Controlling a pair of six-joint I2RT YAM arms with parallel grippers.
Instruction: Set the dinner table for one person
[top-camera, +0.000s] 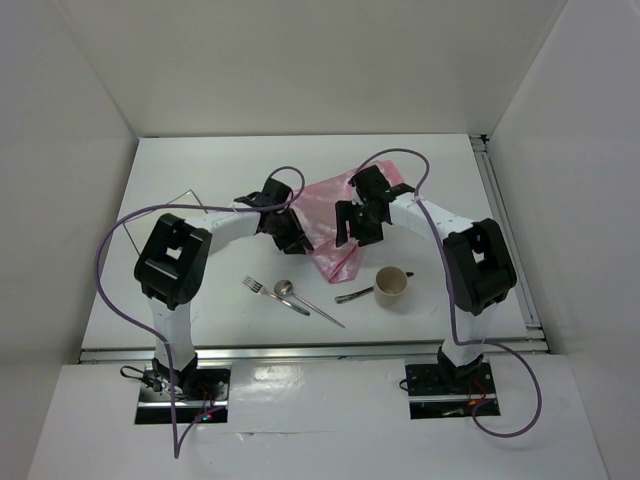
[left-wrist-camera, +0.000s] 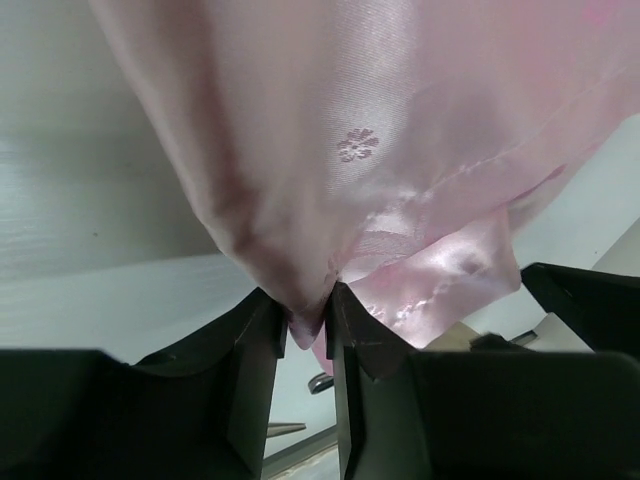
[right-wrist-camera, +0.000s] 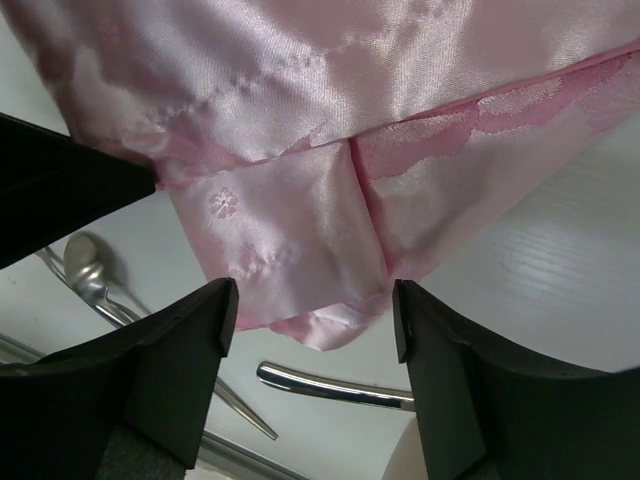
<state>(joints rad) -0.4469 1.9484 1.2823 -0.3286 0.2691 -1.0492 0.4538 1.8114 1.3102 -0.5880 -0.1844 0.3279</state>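
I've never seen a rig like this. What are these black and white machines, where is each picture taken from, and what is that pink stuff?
These are two robot arms bolted at the near edge of a white table. The wide picture comes from a fixed camera above and behind them. The other two come from a small camera on each arm's wrist, so the black shapes at the bottom of those are that arm's own two fingers. On the table lie a fork, a spoon, another piece of cutlery and a cup. The pink stuff is a shiny pink cloth, held up over the middle of the table. The left gripper pinches a fold of it between shut fingers. The right gripper is open; a corner of the cloth hangs between its fingers, not gripped.
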